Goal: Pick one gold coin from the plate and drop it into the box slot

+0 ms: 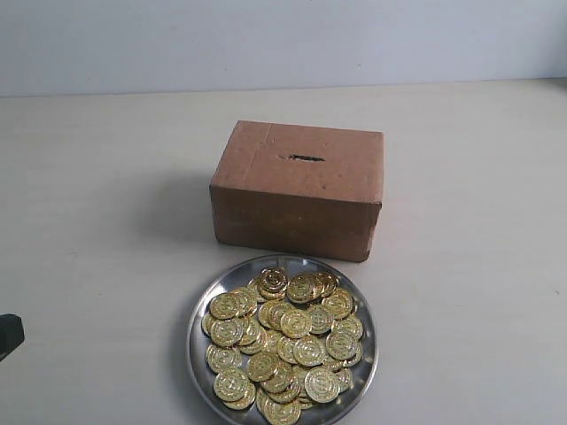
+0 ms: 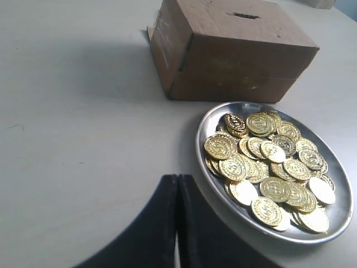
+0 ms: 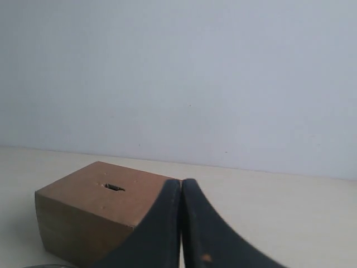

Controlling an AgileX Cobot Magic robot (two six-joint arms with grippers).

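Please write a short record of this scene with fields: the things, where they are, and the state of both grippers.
plate: on table, next to box
coins: many, gold, piled in plate
box: brown cardboard, closed
slot: in box top, nothing in it
left gripper: shut, empty, beside plate
right gripper: shut, empty, not touching box

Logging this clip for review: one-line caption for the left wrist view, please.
Shut, empty left gripper near the plate heaped with gold coins; the box stands beyond, slot on its top face.

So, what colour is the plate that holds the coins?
The plate is shiny plain silver; the left wrist view shows it best.
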